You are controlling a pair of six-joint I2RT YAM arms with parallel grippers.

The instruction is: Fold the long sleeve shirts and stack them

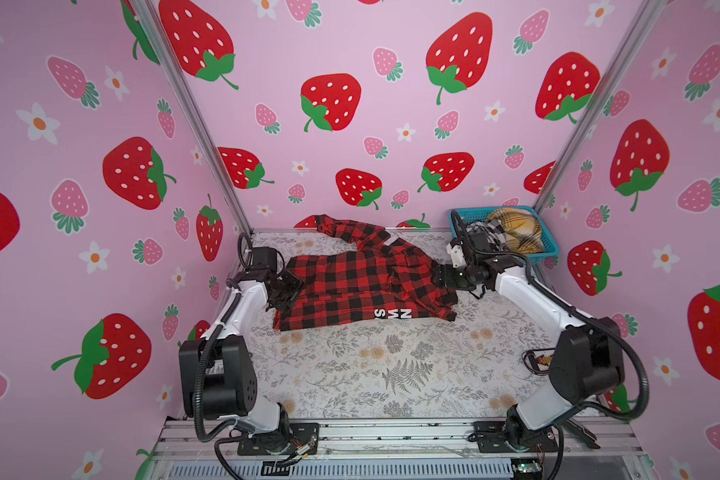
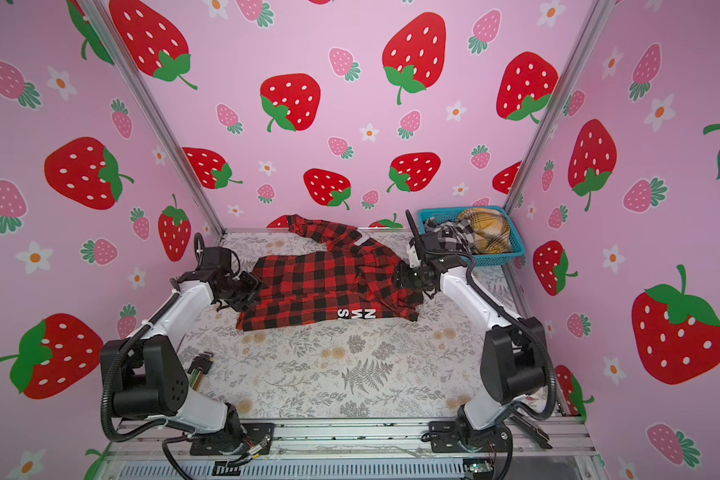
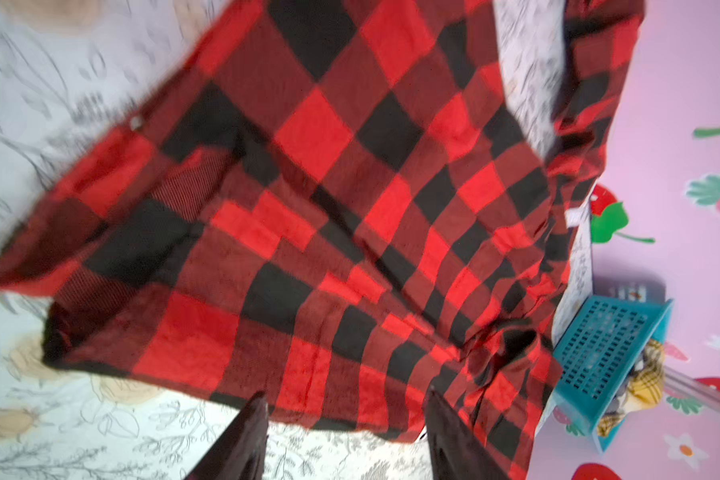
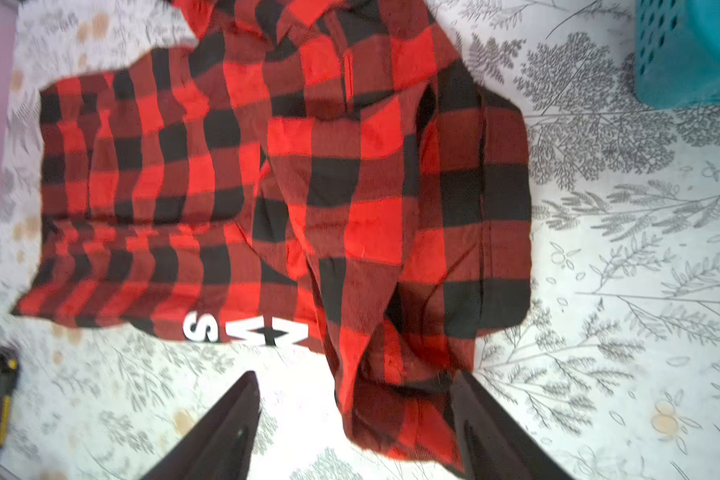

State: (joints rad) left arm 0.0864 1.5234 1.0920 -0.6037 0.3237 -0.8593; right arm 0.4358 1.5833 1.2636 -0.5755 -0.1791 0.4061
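A red-and-black check long sleeve shirt (image 1: 350,282) (image 2: 316,282) lies spread and partly folded over at the back of the table, one sleeve trailing toward the back wall. White block letters (image 1: 393,313) show on its near hem. My left gripper (image 1: 285,291) (image 3: 348,395) is open at the shirt's left edge, holding nothing. My right gripper (image 1: 437,276) (image 4: 355,374) is open at the shirt's right edge, with nothing between its fingers. More plaid shirts, one yellow (image 1: 516,230) and one black-and-white (image 2: 449,232), sit bunched in a basket.
The teal basket (image 1: 470,212) (image 2: 499,259) stands at the back right corner, just behind my right arm. A set of hex keys (image 2: 200,368) lies by the left arm's base. Small wired parts (image 1: 539,361) lie at the right edge. Strawberry-print walls enclose three sides.
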